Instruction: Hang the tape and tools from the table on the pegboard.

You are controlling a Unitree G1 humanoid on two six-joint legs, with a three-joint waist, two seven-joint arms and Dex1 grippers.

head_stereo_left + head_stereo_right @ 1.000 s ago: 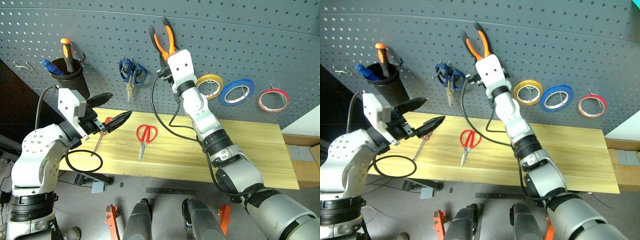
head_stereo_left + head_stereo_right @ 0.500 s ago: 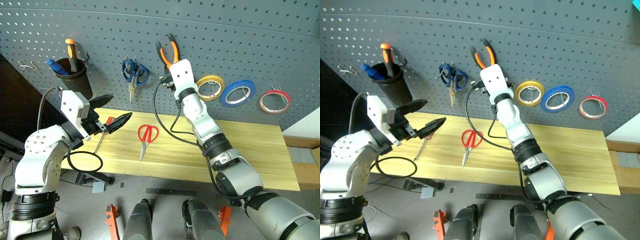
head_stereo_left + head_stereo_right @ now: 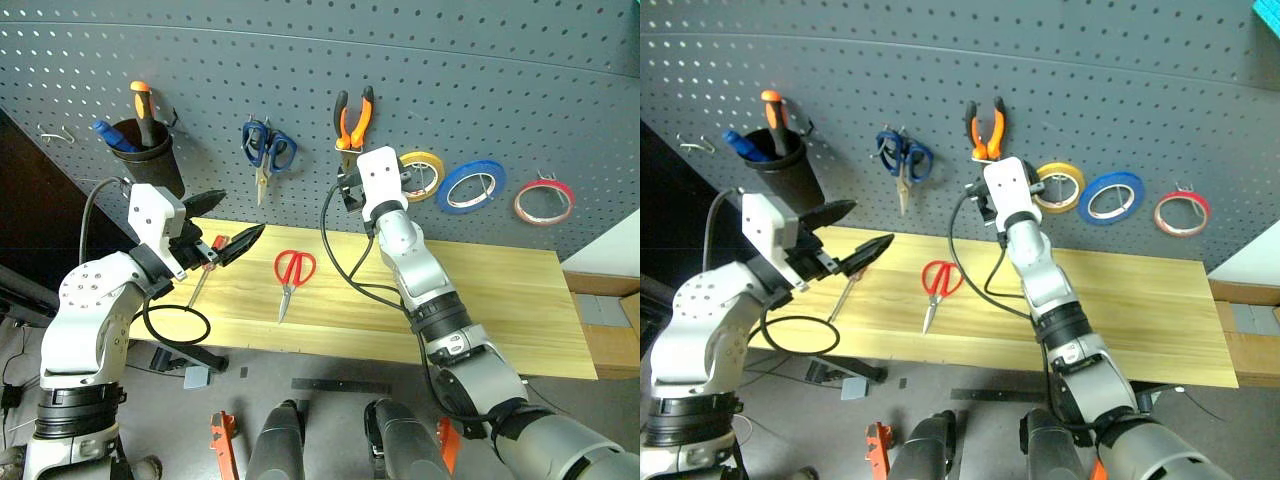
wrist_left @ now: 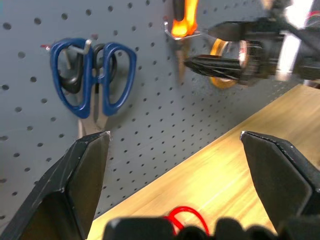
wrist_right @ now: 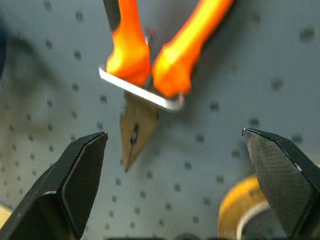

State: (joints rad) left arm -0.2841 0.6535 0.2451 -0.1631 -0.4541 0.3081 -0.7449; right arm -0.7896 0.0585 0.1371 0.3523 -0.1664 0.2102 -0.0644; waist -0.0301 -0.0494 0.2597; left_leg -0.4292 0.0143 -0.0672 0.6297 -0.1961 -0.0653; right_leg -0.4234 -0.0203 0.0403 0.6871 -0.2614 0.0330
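The orange-and-black pliers (image 3: 353,115) hang nose-down from a metal hook (image 5: 142,92) on the grey-blue pegboard (image 3: 480,80). My right gripper (image 5: 175,132) is open just below them, holding nothing. The red tape (image 3: 544,201) hangs on the pegboard at the far right. On the table (image 3: 500,300) lie the red-handled scissors (image 3: 291,272) and the slim red-handled screwdriver (image 3: 203,268). The screwdriver's handle is partly hidden behind my left gripper (image 3: 240,212), which hovers open and empty above the table's left end.
Blue-handled scissors (image 3: 265,148), a yellow tape roll (image 3: 420,172) and a blue tape roll (image 3: 472,185) hang on the board. A black cup (image 3: 150,155) holds an orange-handled screwdriver. My left arm's black cable loop (image 3: 175,322) hangs in front of the table's left end.
My right gripper has opened and let go of the pliers, which now hang from the hook, and it has dropped below them. The left gripper has stayed put.
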